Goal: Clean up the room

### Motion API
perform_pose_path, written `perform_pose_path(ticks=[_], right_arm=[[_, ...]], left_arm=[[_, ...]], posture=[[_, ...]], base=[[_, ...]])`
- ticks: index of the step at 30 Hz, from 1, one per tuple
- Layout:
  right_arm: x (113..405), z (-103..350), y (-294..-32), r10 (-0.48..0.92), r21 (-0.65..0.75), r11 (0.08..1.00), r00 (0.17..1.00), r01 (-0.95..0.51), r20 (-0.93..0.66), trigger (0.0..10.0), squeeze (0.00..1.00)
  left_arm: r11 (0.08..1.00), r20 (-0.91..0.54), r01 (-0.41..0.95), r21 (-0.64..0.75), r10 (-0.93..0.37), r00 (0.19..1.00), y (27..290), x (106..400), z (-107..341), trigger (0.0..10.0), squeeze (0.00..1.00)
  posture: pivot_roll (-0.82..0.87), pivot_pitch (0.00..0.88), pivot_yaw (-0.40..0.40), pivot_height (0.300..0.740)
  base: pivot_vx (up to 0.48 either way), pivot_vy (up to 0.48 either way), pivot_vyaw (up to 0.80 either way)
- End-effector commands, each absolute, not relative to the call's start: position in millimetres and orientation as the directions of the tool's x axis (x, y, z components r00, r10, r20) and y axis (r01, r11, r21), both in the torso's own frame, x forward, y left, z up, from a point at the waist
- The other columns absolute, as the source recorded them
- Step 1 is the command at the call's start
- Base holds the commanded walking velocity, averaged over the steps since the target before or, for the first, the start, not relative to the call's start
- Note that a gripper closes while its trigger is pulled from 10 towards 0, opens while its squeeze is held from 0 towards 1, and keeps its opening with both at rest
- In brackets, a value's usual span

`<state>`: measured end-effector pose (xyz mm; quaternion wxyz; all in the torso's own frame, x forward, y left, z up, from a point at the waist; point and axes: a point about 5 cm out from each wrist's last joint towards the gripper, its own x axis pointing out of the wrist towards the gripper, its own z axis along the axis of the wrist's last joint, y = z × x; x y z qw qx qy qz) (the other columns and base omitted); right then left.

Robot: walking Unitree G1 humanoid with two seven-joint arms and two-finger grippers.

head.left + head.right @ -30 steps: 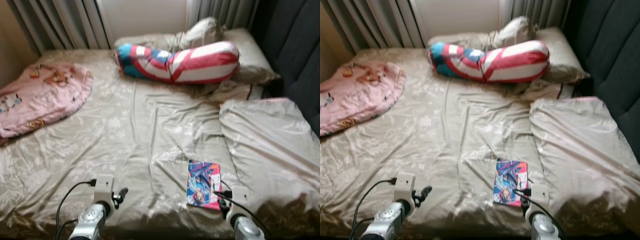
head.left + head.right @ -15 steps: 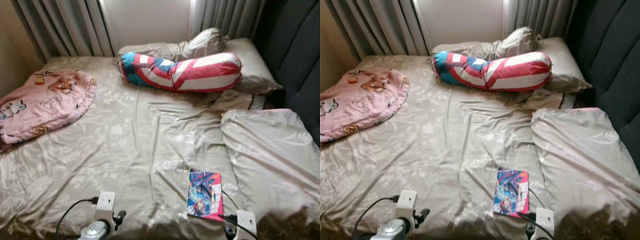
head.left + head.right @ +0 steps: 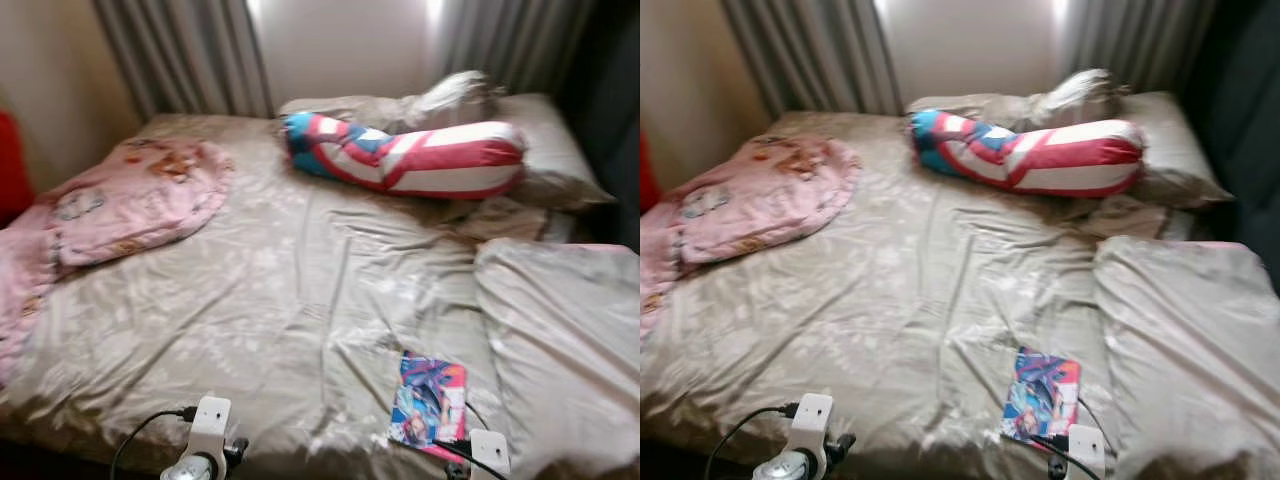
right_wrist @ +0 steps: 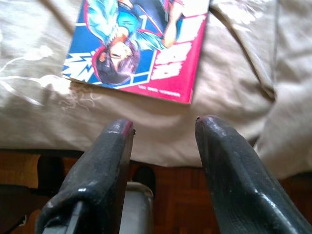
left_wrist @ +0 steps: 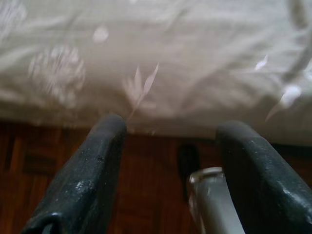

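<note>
A colourful comic book point(image 3: 430, 405) lies flat on the beige bed sheet point(image 3: 300, 300) near the bed's front edge. My right gripper point(image 4: 165, 124) is open over that edge, its fingertips just short of the comic book point(image 4: 141, 44) and holding nothing. My left gripper point(image 5: 171, 126) is also open and empty, level with the mattress edge, with wooden floor point(image 5: 146, 195) below it. In the eye views only the two wrist mounts show, low at the bottom: the left wrist point(image 3: 208, 430) and the right wrist point(image 3: 487, 455).
A pink cartoon blanket point(image 3: 140, 195) lies bunched at the bed's left side. A red, white and blue bolster point(image 3: 410, 158) rests against beige pillows point(image 3: 545, 150) at the head. A folded beige duvet point(image 3: 560, 340) covers the right side. Grey curtains point(image 3: 190, 55) hang behind.
The camera has swung left, so more of the pink blanket and the left wall show. Both arms have dropped lower in the view than a second ago.
</note>
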<state>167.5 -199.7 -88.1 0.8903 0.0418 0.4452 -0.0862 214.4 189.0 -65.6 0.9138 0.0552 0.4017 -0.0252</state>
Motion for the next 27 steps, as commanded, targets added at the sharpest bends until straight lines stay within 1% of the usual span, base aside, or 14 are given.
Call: perform_pose_path(ticks=[1,6,11,17,23,24,27], right_arm=[[161.9,-91.3,-196.9,-0.099,0.000,0.985,0.567,0.172,-0.817,10.0,0.00],[159.7,-92.1,-197.3,-0.104,0.010,0.981,0.565,0.194,-0.819,10.0,0.00],[155.8,-93.4,-200.7,-0.107,0.000,0.982,0.550,0.190,-0.828,10.0,0.00],[156.2,-93.2,-201.5,-0.100,-0.026,0.990,0.545,0.142,-0.833,10.0,0.00],[159.4,-92.1,-201.3,-0.108,-0.026,0.988,0.549,0.155,-0.829,10.0,0.00],[159.6,-92.1,-200.9,-0.113,-0.019,0.985,0.548,0.174,-0.829,10.0,0.00],[159.7,-92.3,-199.7,-0.112,-0.019,0.985,0.546,0.174,-0.830,10.0,0.00]], left_arm=[[0.990,-0.743,0.103,0.096,0.002,0.670,189.9,212.3,-66.8,10.0,0.00],[0.989,-0.750,0.107,0.098,0.003,0.661,189.1,209.4,-68.6,10.0,0.00],[0.988,-0.752,0.116,0.101,0.000,0.660,187.5,207.4,-69.9,10.0,0.00],[0.987,-0.751,0.121,0.102,-0.003,0.660,187.1,208.7,-69.3,10.0,0.00],[0.987,-0.749,0.121,0.102,-0.004,0.662,187.1,209.5,-68.8,10.0,0.00],[0.987,-0.749,0.121,0.102,-0.004,0.663,187.1,209.9,-68.6,10.0,0.00],[0.987,-0.748,0.122,0.104,-0.004,0.663,187.3,210.2,-68.4,10.0,0.00]], posture=[[-0.08,0.000,0.016,0.729],[-0.07,0.000,0.016,0.729],[-0.06,0.000,0.010,0.729],[-0.07,0.000,0.010,0.729],[-0.07,0.000,0.009,0.729],[-0.07,0.000,0.010,0.729],[-0.06,0.000,0.010,0.729]], base=[[0.000,0.000,0.00],[0.000,0.000,0.00],[0.000,0.338,0.00],[0.000,0.359,0.00],[0.000,0.379,0.78],[0.000,0.379,0.00],[0.000,0.379,0.00]])
